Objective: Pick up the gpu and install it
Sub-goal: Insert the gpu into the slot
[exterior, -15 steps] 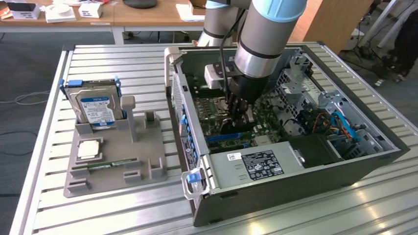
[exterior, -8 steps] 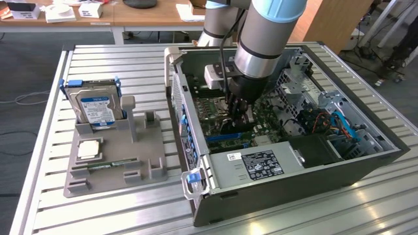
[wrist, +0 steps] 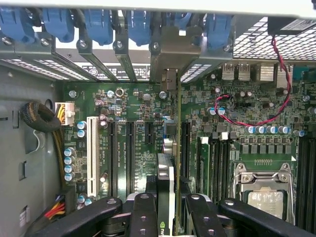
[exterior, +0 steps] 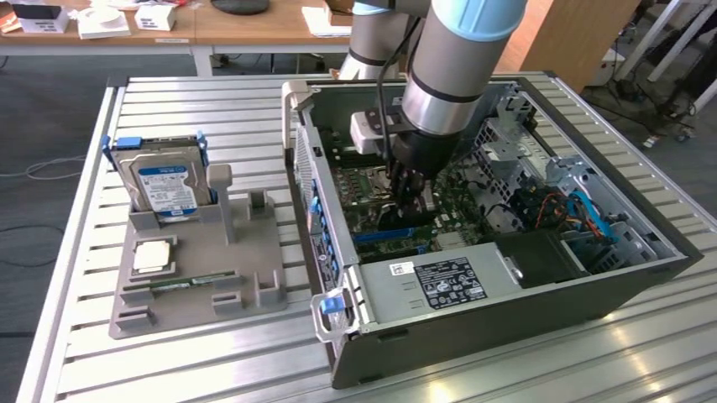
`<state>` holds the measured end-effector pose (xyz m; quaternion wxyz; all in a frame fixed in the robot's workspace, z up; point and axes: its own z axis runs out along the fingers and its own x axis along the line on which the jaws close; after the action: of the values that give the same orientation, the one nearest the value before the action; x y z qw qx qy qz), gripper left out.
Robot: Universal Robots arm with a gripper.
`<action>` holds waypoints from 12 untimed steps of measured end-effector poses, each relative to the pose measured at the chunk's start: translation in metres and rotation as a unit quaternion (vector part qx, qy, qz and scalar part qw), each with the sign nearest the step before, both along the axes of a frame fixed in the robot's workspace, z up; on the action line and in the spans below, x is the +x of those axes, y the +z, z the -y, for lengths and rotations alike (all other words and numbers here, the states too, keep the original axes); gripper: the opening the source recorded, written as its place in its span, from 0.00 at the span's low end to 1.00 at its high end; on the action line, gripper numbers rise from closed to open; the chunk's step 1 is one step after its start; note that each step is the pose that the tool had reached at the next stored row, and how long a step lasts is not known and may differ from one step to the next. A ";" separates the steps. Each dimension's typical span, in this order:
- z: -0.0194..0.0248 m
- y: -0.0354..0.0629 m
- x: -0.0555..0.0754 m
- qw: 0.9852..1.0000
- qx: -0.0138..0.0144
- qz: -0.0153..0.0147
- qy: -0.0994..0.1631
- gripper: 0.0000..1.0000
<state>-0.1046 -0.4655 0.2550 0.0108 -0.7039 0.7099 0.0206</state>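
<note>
Inside the open metal computer case (exterior: 471, 340), black tool (wrist: 168, 202) pinching the thin flat gpu (wrist: 165, 173) edge-on, over green motherboard (wrist: 133, 101)

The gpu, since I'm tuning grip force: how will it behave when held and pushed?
Likely stiff: the gpu stands straight and edge-on in the tool. Probably fragile, being a thin card. Gripped on its flat faces, it could tilt if pushed off-centre against the motherboard.

the desk (exterior: 168, 109) is ribbed bare metal with a dull sheen. the computer case (exterior: 471, 336) is matt grey sheet metal. the holder (exterior: 191, 294) looks like matt grey plastic. the claw (wrist: 167, 197) has smooth, glossy black fingers (wrist: 143, 217); the graphics card (wrist: 165, 168) looks dark and matt.
</note>
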 end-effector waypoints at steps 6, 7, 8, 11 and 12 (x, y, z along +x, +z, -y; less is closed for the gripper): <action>0.0000 -0.0012 0.000 1.000 0.001 0.000 0.000 0.27; 0.0000 -0.0011 0.000 1.000 0.001 0.000 0.000 0.27; 0.0000 -0.0013 0.000 1.000 0.001 0.000 0.000 0.27; 0.0000 -0.0019 0.000 1.000 0.001 0.000 0.000 0.27; 0.0000 -0.0021 0.000 1.000 0.001 0.000 0.000 0.27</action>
<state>-0.1046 -0.4655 0.2528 0.0118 -0.7039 0.7099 0.0216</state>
